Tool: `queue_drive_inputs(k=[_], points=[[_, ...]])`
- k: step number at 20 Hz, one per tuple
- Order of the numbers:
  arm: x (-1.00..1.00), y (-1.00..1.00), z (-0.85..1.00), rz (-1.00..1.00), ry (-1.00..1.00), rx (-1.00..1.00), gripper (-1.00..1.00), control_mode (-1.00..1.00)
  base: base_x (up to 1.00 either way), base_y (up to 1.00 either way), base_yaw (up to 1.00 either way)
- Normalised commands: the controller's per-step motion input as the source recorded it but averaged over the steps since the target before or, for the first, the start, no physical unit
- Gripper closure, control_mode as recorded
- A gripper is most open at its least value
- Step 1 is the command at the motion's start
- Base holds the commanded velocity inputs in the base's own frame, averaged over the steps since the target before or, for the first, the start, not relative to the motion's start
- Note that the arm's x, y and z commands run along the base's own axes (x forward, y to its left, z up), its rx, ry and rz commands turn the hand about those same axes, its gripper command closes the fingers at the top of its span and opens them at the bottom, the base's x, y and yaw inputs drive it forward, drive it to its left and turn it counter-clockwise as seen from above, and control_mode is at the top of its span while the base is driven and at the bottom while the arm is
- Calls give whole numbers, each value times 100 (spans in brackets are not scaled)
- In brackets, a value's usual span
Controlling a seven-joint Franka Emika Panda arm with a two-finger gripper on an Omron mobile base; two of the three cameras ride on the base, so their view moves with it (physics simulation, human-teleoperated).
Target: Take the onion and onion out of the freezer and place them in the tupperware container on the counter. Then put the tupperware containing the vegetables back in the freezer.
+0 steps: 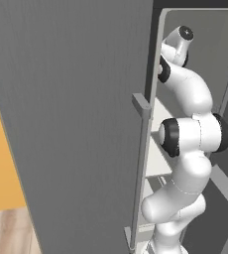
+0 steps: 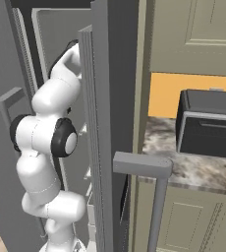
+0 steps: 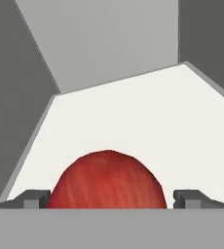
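A red onion point(image 3: 106, 180) lies on a white shelf point(image 3: 148, 116) inside the freezer point(image 1: 76, 124), close in front of the hand camera. My gripper point(image 3: 111, 199) is open. One dark fingertip point(image 3: 33, 198) stands just left of the onion and the other just right of it, and whether they touch it I cannot tell. In both base views the white arm point(image 1: 190, 134) reaches past the open door into the pale grey compartment. The tupperware container is out of view.
The freezer door's long bar handle point(image 1: 142, 163) stands left of the arm. A second dark door edge point(image 2: 105, 123) with a bar handle point(image 2: 156, 197) rises right of the arm. Beyond it a toaster oven point(image 2: 208, 123) sits on the marbled counter point(image 2: 183, 170) above beige cabinets point(image 2: 183, 221).
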Motion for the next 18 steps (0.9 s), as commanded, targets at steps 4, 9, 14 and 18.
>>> queue_drive_inputs(k=[4,9,14,18], points=[[35,0,-25,0,7,3,-100,-100,0,0,0],[22,0,-22,0,3,2,100,-100,0,0,0],[-18,-8,-3,0,-1,2,100,-100,0,0,0],[-53,-3,0,0,-6,0,100,-100,0,0,0]])
